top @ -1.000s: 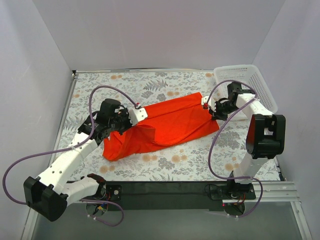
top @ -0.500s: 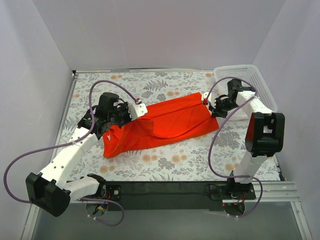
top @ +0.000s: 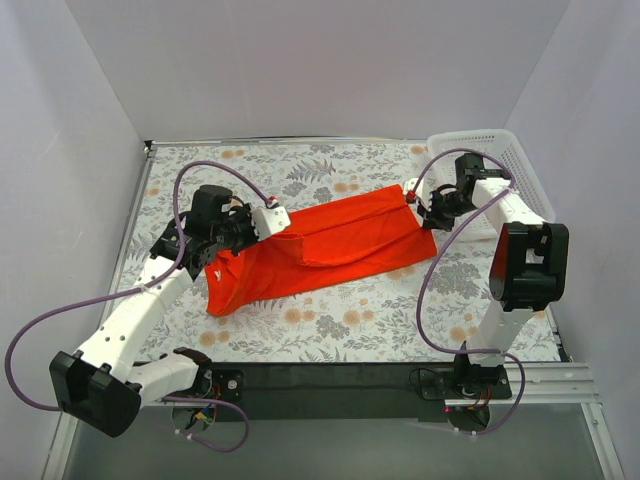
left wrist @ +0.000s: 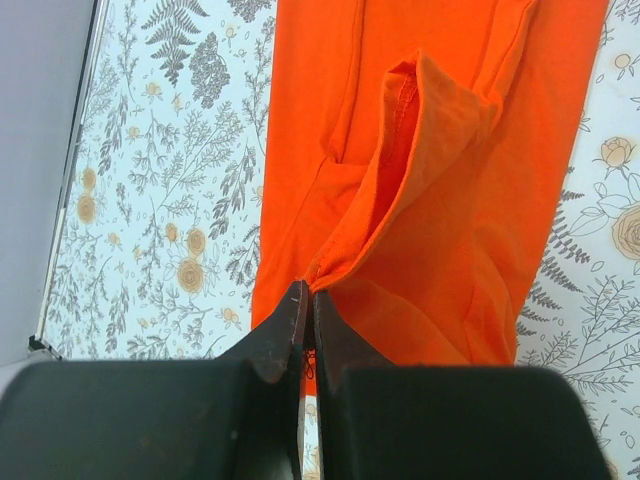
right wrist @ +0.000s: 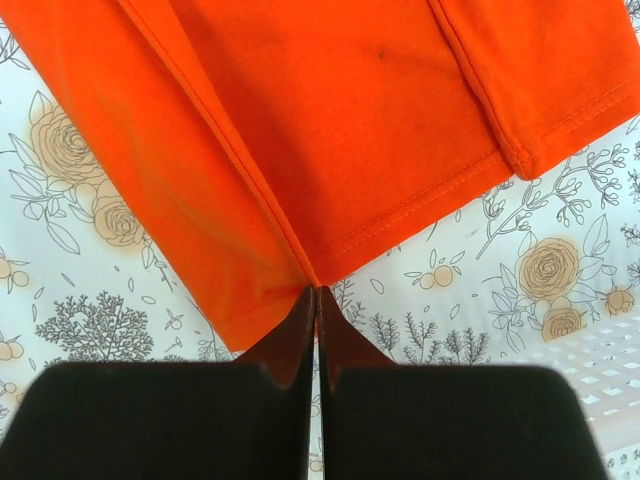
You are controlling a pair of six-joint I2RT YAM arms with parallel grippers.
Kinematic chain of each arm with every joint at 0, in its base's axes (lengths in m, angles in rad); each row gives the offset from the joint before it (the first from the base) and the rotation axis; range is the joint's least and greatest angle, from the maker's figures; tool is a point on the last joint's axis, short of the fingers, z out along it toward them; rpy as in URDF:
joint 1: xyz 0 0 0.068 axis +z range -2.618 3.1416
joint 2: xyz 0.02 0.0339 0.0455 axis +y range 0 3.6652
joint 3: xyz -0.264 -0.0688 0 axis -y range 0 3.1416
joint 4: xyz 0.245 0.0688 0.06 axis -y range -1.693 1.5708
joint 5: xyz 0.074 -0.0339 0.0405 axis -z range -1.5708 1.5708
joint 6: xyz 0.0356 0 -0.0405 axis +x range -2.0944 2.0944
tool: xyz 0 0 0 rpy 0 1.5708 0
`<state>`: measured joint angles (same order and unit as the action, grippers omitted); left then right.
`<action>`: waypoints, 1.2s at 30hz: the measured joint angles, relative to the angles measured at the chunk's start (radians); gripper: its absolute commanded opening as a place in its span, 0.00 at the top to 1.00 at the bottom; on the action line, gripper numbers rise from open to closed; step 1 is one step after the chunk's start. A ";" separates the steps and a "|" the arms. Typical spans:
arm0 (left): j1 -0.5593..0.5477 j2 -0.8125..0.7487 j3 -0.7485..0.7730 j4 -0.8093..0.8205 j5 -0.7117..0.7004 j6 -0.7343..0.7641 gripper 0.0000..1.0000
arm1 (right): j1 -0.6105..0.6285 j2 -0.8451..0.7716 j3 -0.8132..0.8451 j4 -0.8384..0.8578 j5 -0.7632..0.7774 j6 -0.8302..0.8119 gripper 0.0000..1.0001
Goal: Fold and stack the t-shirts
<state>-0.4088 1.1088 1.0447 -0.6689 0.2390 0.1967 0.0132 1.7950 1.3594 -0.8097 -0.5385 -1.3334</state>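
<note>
Pinching t-shirt [top: 340, 240] — left gripper [left wrist: 306, 298], right gripper [right wrist: 316, 294] beside basket [top: 481, 135].

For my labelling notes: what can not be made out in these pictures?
- Top view: basket interior, partly behind the right arm.
- Top view: left gripper and right gripper fingertips, too small.
- Wrist views: most of the t-shirt, cut off by frame edges; its underside, hidden by folds.

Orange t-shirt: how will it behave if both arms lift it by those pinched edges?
Likely floppy: the t-shirt buckles into loose folds between the left gripper and right gripper. Probably light, since the cloth looks thin. Could slip free, as each grip catches only an edge.
</note>
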 measured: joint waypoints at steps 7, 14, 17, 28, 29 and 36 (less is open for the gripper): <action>0.014 -0.008 0.000 -0.004 -0.004 -0.002 1.00 | 0.002 0.056 0.038 0.004 0.000 0.032 0.99; 0.022 -0.052 -0.008 -0.010 -0.012 -0.011 1.00 | 0.020 0.084 0.085 0.009 0.005 0.071 0.99; 0.024 -0.068 -0.024 -0.012 -0.017 -0.019 1.00 | 0.032 0.096 0.101 0.020 0.008 0.082 0.99; 0.034 -0.094 -0.074 -0.023 -0.041 -0.041 1.00 | 0.077 0.169 0.125 0.055 0.045 0.137 0.99; 0.035 -0.097 -0.074 -0.022 -0.041 -0.042 1.00 | 0.079 0.174 0.128 0.058 0.050 0.142 0.99; 0.035 -0.099 -0.074 -0.010 -0.046 -0.048 1.00 | 0.079 0.190 0.131 0.080 0.089 0.167 0.99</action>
<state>-0.3740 1.0100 0.9707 -0.6792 0.1932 0.1490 0.0921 1.9850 1.4906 -0.7296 -0.4500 -1.1660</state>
